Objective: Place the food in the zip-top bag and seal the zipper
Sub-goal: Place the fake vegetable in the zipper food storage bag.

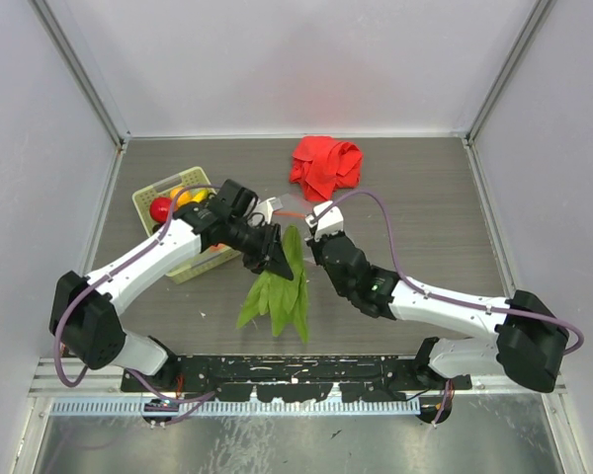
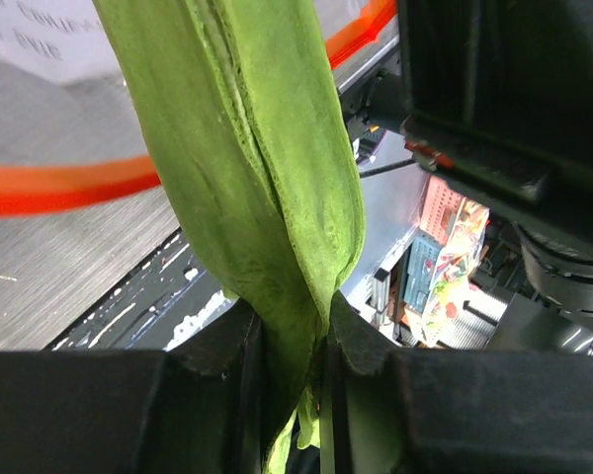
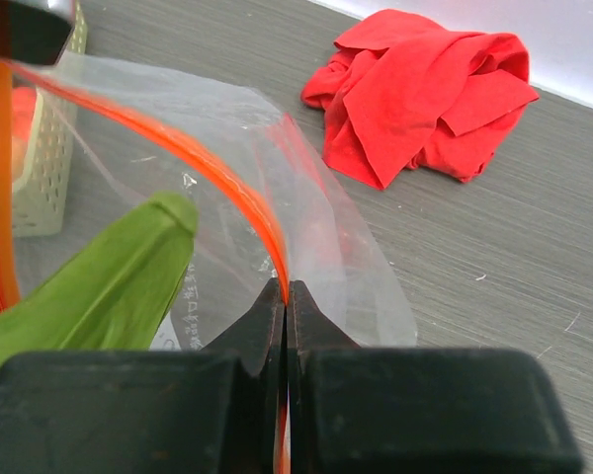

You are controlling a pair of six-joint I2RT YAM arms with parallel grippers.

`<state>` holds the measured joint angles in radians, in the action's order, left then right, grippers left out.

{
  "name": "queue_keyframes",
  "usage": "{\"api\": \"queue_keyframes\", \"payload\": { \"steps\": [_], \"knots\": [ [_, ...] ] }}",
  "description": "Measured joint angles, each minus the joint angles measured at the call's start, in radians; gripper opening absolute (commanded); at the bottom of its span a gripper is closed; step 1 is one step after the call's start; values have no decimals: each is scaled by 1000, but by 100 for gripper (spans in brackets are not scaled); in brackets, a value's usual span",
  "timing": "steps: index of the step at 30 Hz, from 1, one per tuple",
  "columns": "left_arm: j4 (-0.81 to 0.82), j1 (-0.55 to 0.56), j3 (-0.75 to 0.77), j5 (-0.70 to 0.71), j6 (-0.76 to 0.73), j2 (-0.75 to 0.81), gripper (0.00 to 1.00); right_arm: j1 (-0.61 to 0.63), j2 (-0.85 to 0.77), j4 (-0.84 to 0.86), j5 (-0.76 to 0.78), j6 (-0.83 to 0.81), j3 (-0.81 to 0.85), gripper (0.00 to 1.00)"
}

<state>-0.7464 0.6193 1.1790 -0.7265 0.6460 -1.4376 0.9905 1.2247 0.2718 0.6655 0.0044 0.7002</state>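
Note:
My left gripper [image 1: 276, 263] is shut on the green pods [image 1: 277, 296], a bunch of long green leaf-like pieces; the left wrist view shows them pinched between my fingers [image 2: 292, 318]. My right gripper [image 1: 313, 225] is shut on the zipper [image 3: 267, 232], the red-orange strip of the clear zip-top bag [image 3: 316, 207], and holds the mouth up and open. The tip of the green pods [image 3: 128, 267] lies between the two sides of the strip at the mouth. The rest of the food, a red piece [image 1: 160, 208] and yellow-orange pieces [image 1: 184, 196], sits in the basket.
The pale green slotted basket [image 1: 193, 267] stands at the left, right beside my left arm. A crumpled red cloth [image 1: 326, 166] lies at the back, beyond the bag. The two grippers are close together mid-table.

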Motion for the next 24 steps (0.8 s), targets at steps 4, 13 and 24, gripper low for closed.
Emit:
{"api": "queue_keyframes", "payload": {
  "steps": [4,13,24],
  "knots": [
    [23,-14,21,-1,27,-16,20,0,-11,21,-39,-8,-31,1],
    [42,-72,57,24,63,-58,30,0,-40,50,-117,-22,-60,1],
    [48,-82,66,97,122,-117,43,0,-40,57,-190,6,-60,1]
  ]
}}
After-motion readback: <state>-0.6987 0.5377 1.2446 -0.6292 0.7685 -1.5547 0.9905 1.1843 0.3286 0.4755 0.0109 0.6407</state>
